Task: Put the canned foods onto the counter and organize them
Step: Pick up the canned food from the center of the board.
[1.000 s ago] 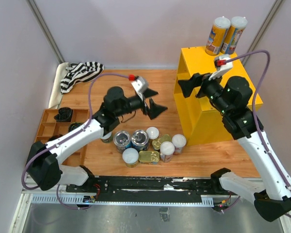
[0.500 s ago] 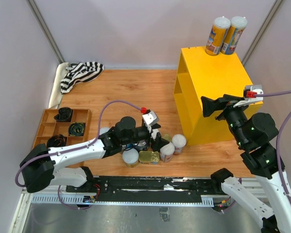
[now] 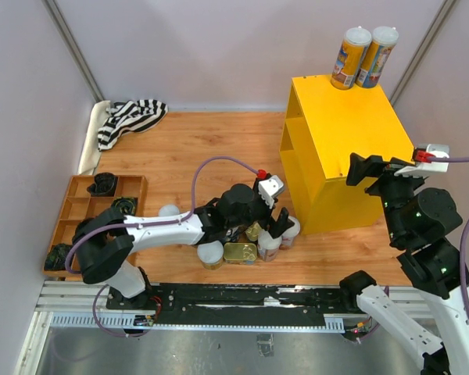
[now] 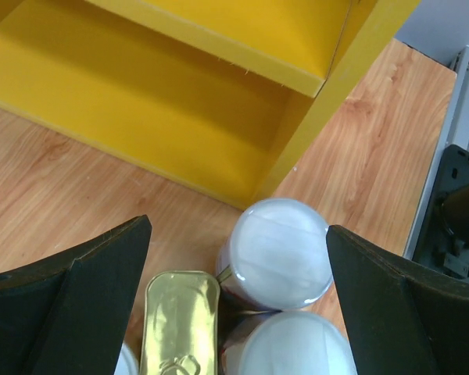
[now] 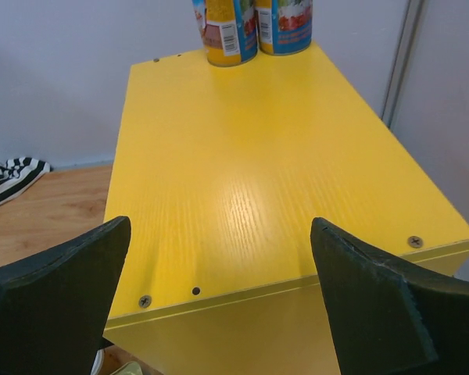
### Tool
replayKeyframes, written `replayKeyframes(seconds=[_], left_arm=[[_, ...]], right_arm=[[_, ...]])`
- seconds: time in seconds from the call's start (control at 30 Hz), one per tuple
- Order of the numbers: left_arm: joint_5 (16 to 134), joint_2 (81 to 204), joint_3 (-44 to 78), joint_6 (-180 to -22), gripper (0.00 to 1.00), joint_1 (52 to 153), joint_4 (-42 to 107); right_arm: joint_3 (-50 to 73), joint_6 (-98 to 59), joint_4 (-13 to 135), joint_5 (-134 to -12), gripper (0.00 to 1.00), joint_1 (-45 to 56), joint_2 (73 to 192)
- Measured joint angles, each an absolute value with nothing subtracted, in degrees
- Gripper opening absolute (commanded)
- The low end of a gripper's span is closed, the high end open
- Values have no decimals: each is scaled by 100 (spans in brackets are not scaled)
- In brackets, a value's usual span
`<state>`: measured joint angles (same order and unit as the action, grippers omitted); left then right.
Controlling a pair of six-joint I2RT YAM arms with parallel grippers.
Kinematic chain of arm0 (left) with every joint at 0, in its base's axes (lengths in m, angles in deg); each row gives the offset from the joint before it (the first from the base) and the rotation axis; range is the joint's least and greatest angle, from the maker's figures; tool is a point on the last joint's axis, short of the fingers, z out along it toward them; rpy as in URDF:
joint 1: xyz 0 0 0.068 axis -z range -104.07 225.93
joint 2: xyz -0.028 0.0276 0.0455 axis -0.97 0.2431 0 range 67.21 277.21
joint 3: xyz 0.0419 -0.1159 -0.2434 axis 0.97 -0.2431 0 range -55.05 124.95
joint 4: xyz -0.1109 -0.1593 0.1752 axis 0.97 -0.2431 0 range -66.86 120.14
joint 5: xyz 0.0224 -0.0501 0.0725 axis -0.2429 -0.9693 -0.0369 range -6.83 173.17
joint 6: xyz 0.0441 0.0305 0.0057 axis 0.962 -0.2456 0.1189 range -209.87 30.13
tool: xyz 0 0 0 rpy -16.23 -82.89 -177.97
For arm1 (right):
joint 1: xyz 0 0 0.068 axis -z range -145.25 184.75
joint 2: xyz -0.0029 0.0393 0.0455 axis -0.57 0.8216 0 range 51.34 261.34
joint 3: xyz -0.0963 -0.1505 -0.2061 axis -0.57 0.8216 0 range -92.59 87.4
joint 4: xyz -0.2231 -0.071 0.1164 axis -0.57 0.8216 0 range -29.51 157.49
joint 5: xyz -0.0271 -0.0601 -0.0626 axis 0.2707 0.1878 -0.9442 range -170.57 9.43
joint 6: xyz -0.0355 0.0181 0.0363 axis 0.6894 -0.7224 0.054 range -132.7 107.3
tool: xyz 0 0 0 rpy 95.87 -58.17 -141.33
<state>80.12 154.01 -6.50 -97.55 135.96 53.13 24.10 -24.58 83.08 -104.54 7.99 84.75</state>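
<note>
Toppling risk: left gripper (image 4: 238, 226), spread, is being held over tall white-lidded can (image 4: 275, 251) just beside flat gold tin (image 4: 180, 312); a finger could clip either; right gripper (image 5: 219, 226) likewise spread.

Nothing legible anywhere. On the far end of the yellow bench (image 5: 242, 180), the orange can (image 5: 225, 35) bears a small white panel of fine print — blurred past reading — and the blue-labelled can (image 5: 284, 22) just right of it shows coloured pictures and a white barcode panel.
</note>
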Motion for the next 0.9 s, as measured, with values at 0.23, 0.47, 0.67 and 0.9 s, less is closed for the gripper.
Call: replayKeyframes(seconds=[0.23, 0.47, 0.67, 0.9], left_arm=[[8080, 15773, -328, -9668, 100, 13773, 5184], [8095, 15978, -228, -9633, 100, 13944, 4965], [8246, 16208, -118, -9626, 100, 14031, 4744], [8611, 16461, 2, -9582, 99, 14167, 4596]], right_arm=[[2285, -2340, 8310, -10681, 98, 799, 8667], [2285, -2303, 8308, -10677, 98, 799, 8733], [2313, -2301, 8308, -10670, 98, 799, 8717], [2320, -2298, 8306, -10666, 98, 799, 8626]])
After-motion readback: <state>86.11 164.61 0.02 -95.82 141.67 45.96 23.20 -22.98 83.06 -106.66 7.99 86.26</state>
